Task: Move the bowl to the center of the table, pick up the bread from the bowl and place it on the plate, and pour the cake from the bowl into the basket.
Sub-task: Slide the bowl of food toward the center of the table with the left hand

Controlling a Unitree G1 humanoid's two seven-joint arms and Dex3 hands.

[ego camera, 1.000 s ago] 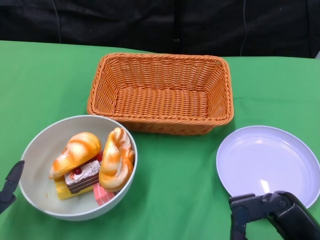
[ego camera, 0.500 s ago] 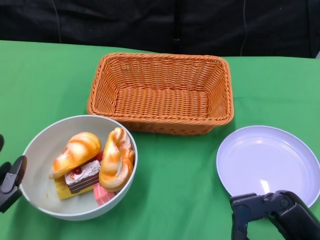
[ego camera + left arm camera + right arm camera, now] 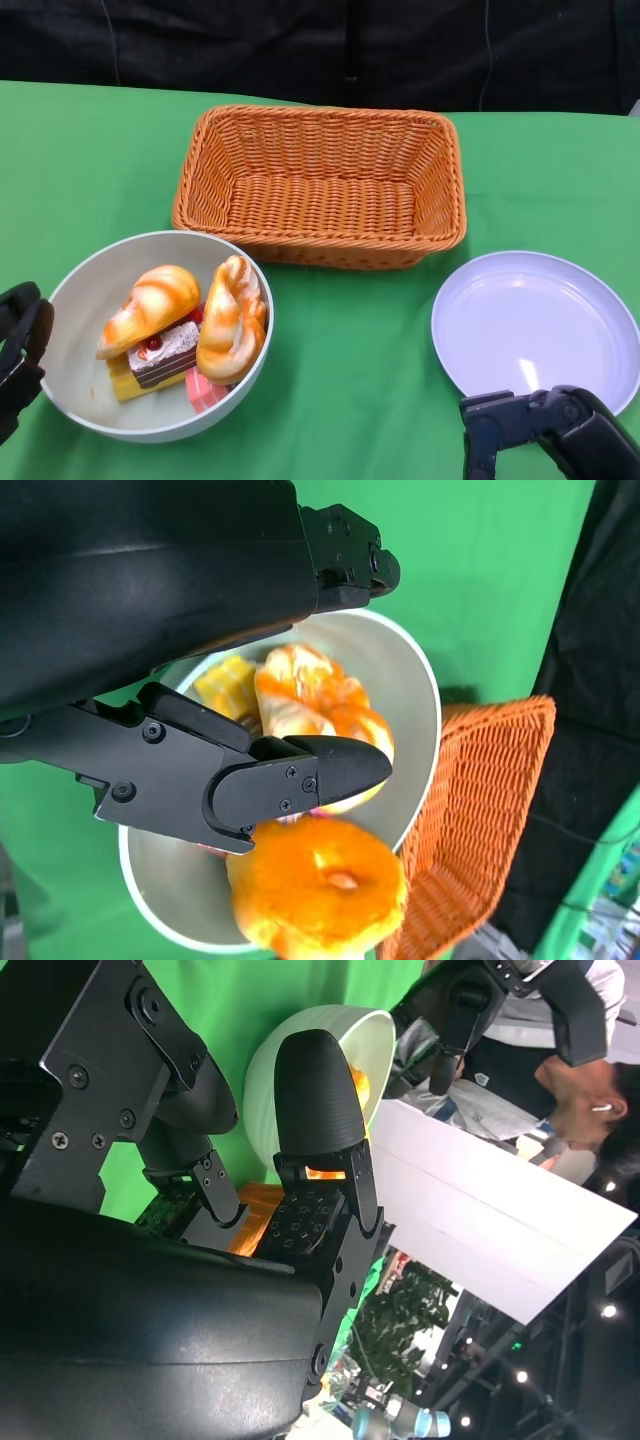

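The pale bowl (image 3: 88, 290) sits at the table's front left. In it lie two golden breads (image 3: 150, 303) (image 3: 232, 318), a brown layered cake slice (image 3: 165, 355) and a pink piece (image 3: 205, 388). My left hand (image 3: 20, 352) stands right beside the bowl's left rim and holds nothing. In the left wrist view one of its fingers (image 3: 300, 775) reaches over the bowl (image 3: 420, 685) and a bread (image 3: 320, 890). My right hand (image 3: 545, 435) is at the front right, just below the white plate (image 3: 530, 320), holding nothing. The orange wicker basket (image 3: 320, 113) stands behind the bowl.
Green cloth covers the table, with a bare strip between bowl and plate. A dark backdrop runs along the far edge. In the right wrist view a person (image 3: 560, 1050) shows beyond the bowl (image 3: 290, 1070).
My left hand has come down and in toward the bowl's left rim. The right hand, bowl, basket and plate have stayed where they were.
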